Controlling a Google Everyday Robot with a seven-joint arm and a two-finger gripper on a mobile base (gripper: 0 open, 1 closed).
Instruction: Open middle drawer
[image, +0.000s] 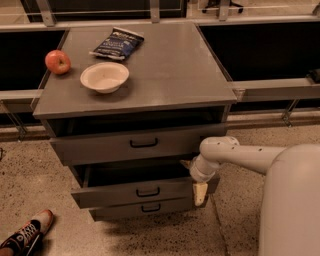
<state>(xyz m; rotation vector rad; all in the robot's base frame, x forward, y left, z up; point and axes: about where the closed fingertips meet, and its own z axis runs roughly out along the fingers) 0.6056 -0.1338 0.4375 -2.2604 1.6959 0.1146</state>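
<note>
**Middle drawer (115, 196) partly out, claw (199, 193) at its right end**

I see the white arm (250, 156) reaching in from the right toward the grey table (165, 75). The middle drawer, second of three, stands further out than the bottom drawer (120, 212), with a dark gap above its front. The claw hangs at the right end of this front. It is wide open. On the table are a bowl (104, 76), a blue bag (117, 44) and an apple (57, 62).

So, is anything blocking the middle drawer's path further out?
Nothing visible does. The floor ahead of the middle drawer is bare; the shoe lies off to its left. The gripper sits at its right front corner.
</note>
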